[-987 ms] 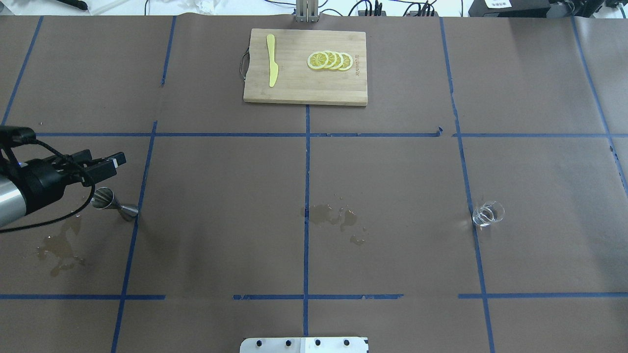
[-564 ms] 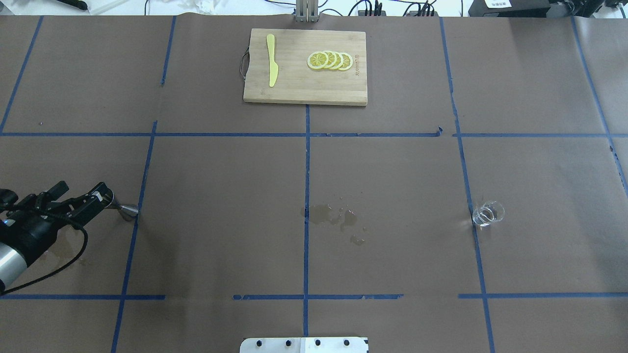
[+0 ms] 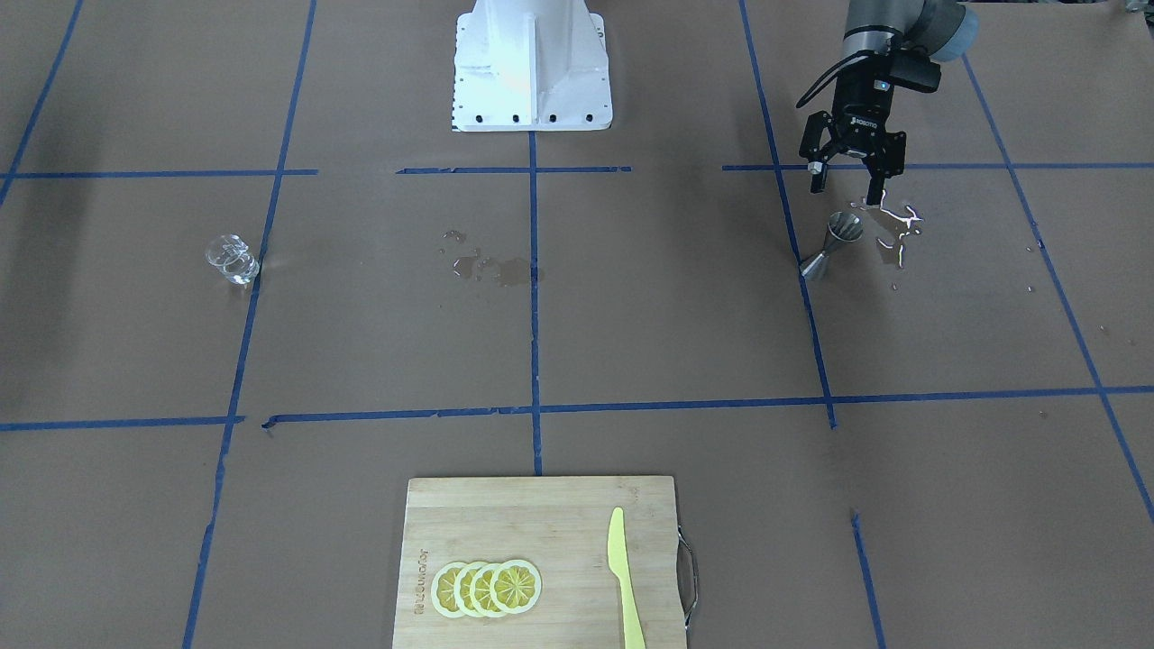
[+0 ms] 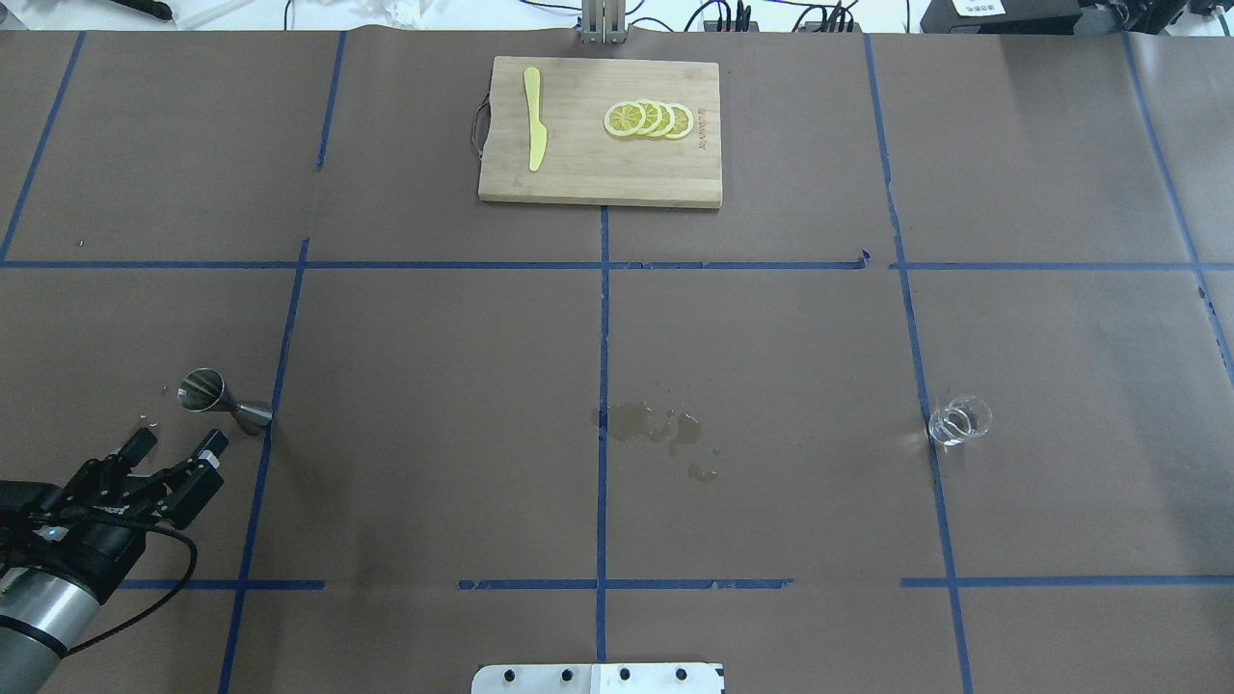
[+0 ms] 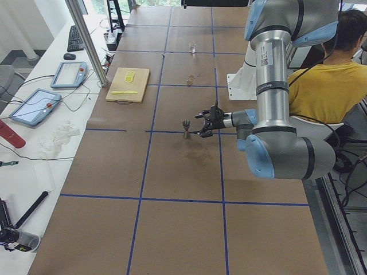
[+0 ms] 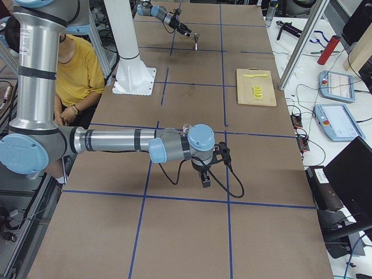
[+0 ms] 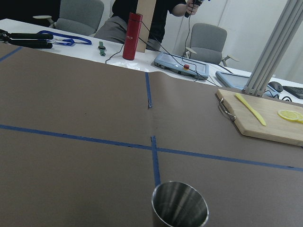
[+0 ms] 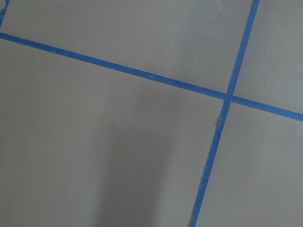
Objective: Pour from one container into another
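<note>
Two vessels stand well apart: the jigger (image 4: 217, 397) at one o'clock of the wide-open left end effector (image 4: 180, 441), which should grip its narrow waist squarely; the glass cup (image 4: 959, 421) far off at three o'clock.

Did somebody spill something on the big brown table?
Yes. One wet brown puddle sits mid-table by the blue tape line, and another shiny wet patch lies beside the upright jigger, near the left gripper. Liquid belongs in containers, not on the table.
</note>
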### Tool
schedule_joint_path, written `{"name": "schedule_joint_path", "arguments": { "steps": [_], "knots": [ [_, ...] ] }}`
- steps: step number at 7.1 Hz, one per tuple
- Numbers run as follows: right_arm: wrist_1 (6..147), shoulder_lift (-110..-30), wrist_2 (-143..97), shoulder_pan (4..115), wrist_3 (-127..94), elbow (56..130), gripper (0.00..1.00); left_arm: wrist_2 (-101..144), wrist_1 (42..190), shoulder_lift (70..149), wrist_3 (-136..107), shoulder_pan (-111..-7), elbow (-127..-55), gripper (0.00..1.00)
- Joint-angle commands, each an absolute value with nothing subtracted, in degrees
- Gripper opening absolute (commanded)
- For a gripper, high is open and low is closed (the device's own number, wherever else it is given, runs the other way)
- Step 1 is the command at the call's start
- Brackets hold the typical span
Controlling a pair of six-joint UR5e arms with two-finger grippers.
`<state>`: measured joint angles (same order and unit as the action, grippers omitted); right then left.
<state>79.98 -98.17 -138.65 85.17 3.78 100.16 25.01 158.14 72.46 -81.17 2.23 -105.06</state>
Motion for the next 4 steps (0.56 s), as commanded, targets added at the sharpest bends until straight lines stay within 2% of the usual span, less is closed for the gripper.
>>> {"name": "schedule_joint_path", "arguments": {
  "steps": [1,4],
  "knots": [
    [80.0,-98.2,-138.6,85.2,3.8,100.1,1.00,20.2,158.3,76.3,-73.8,3.3,-100.9,0.99],
    [80.0,-98.2,-138.6,85.2,3.8,100.0,1.00,20.2,158.4,82.1,-71.9,3.2,-94.6,0.98]
  ]
}}
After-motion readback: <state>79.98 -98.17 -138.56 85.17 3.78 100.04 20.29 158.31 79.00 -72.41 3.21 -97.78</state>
